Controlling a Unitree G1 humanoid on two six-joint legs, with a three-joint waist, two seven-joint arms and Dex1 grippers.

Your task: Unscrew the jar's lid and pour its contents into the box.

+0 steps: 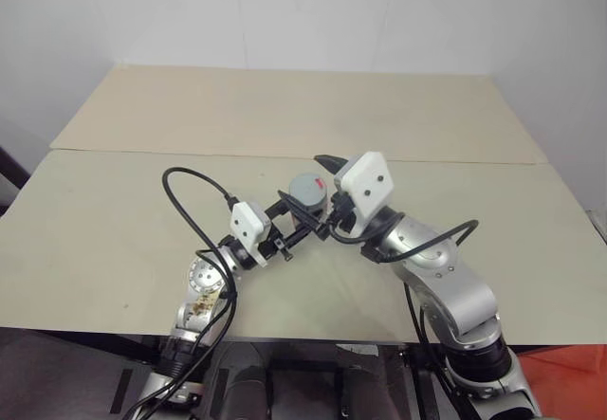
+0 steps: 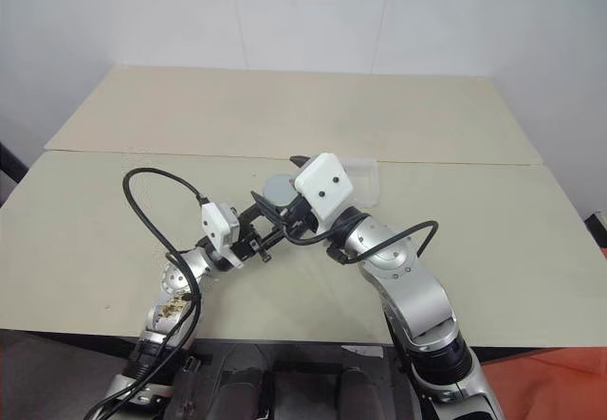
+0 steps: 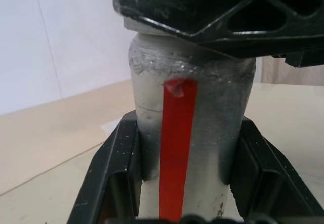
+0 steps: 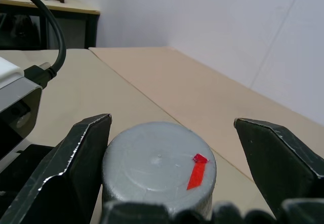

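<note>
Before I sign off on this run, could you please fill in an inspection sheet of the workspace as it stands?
Surface: pale tan table of two boards, seam between them.
Job's things: jar upright, red strip down its side; grey lid still on; clear box on the table beyond the right arm; contents not visible.
Clutter: nothing seen.
Grippers: left gripper shut on the jar's body; right gripper open, fingers either side of the lid.
Cables: black cable looping over the left arm.
Surroundings: white wall behind the table.

Shiny see-through jar (image 3: pixel 187 133) with scuffed surface, glossy red tape strip, smooth pale wooden table (image 1: pixel 285 117)
</note>
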